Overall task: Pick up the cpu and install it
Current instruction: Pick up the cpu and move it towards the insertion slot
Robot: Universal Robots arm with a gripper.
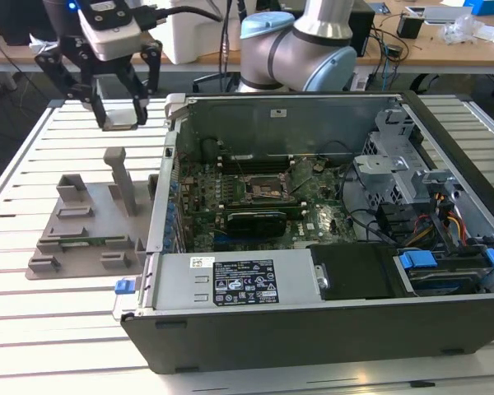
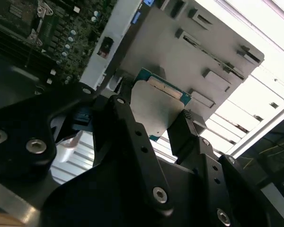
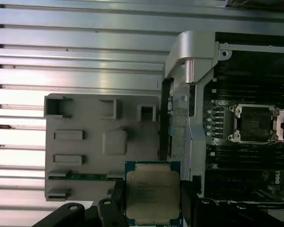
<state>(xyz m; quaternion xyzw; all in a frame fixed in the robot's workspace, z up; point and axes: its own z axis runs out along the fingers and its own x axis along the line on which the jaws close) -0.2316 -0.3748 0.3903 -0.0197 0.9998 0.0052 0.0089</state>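
Note:
My gripper (image 1: 118, 115) hangs at the exterior view's left, above the slatted table and over the far end of the grey plastic tray (image 1: 82, 234). It is shut on the cpu (image 1: 122, 118), a flat square chip with a silver top. Both wrist views show the cpu (image 3: 152, 191) (image 2: 158, 106) clamped by its edges between the two black fingers (image 3: 117, 191), well above the tray (image 3: 85, 156). The open cpu socket (image 1: 267, 191) (image 3: 253, 124) lies on the motherboard inside the open computer case (image 1: 313, 304), to the exterior view's right of the gripper.
The case's metal side wall (image 1: 169, 164) rises between the tray and the motherboard. A black card with a fan (image 1: 255, 220) sits just in front of the socket. Cables and drive bays (image 1: 428, 222) fill the case's right end. The robot arm's base (image 1: 300, 45) stands behind the case.

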